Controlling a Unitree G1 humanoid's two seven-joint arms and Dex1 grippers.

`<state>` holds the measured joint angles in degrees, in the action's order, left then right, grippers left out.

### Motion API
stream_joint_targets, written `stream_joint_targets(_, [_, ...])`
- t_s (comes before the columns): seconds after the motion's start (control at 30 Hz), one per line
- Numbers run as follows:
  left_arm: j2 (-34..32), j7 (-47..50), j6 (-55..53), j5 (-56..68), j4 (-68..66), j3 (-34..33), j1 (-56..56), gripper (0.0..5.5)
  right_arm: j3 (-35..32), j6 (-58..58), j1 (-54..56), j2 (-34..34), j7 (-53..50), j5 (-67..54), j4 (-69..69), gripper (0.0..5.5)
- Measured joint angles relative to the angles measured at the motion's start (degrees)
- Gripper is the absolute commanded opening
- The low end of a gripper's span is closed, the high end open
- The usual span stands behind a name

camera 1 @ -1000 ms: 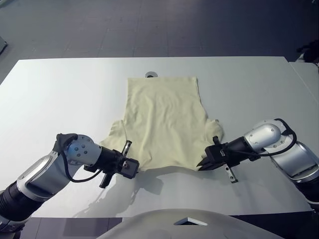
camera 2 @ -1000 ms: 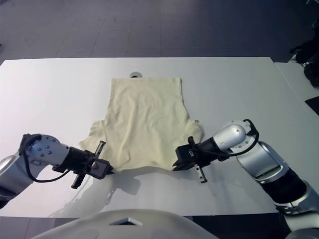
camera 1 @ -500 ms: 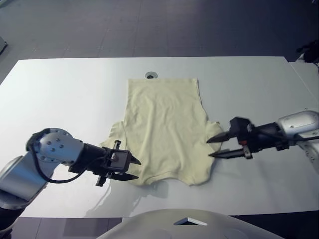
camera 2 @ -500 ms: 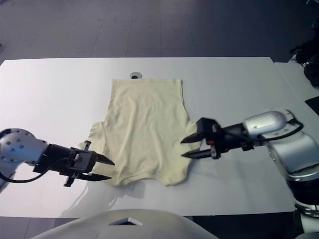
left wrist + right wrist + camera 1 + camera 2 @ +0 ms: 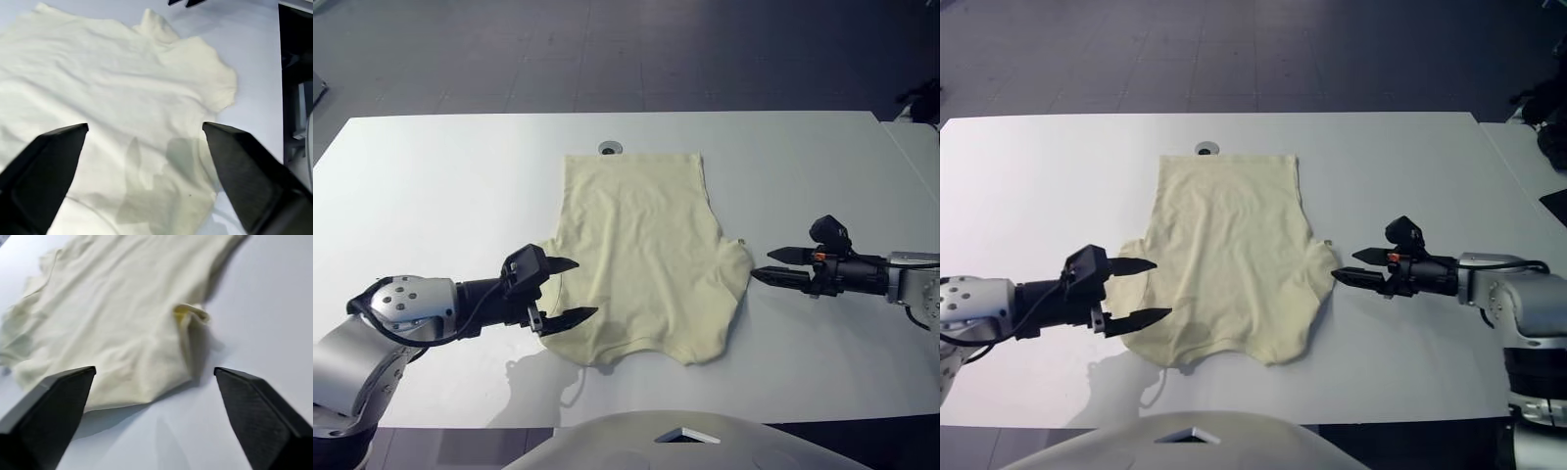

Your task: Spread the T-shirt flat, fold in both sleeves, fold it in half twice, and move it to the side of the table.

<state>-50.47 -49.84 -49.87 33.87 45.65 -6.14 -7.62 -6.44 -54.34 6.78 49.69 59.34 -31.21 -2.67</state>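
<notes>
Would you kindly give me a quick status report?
Both open: left tool over shirt, left side; right tool beside right sleeve. Shirt spread, unfolded. Nothing obstructing.

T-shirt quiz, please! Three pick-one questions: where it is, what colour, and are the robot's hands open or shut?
1. Where does the T-shirt lie?
A. on the white table
B. on the floor
C. over a chair

2. What colour is it?
A. red
B. pale yellow
C. black

3. How are the left hand and right hand?
A. both shut on cloth
B. one open, one shut
C. both open

1 A: it lies on the tabletop. 2 B: the cloth is pale yellow. 3 C: each hand's fingers stand apart, gripping nothing.
</notes>
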Motion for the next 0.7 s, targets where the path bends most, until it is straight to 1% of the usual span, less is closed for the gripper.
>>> stream_joint_targets(0.07, [-0.5,0.8,1.5,-2.9,-1.0,3.5,0.3,5.25,1.1,0.6,1.0,-0.9,-0.2,0.5,1.9,5.36])
stream_joint_targets(0.1, [-0.5,1.4,2.3,-4.9,-2.4,6.1,0.9,5.39,1.8,0.9,1.6,-1.4,-0.4,0.6,2.7,5.40])
stream_joint_targets(0.17, [-0.2,3.4,3.9,-9.5,-5.4,10.7,2.7,5.39,2.7,1.4,2.1,-2.2,-0.5,0.7,3.7,5.40])
stream_joint_targets(0.23, [0.1,4.6,5.3,-12.6,-7.8,13.6,4.4,5.39,3.5,1.9,2.2,-2.5,-0.4,0.9,4.3,5.40])
stream_joint_targets(0.37, [0.0,5.1,7.8,-17.2,-10.7,18.0,5.6,5.40,5.1,3.3,2.3,-2.7,0.6,1.3,5.4,4.79])
stream_joint_targets(0.53, [-2.2,3.7,9.5,-19.4,-11.0,18.7,5.0,5.40,6.2,3.4,2.7,-2.8,1.4,1.1,6.2,4.00])
stream_joint_targets(0.7, [-2.7,2.9,10.2,-20.5,-11.0,19.3,3.8,5.40,7.1,3.2,2.6,-2.8,2.7,0.5,6.1,3.29])
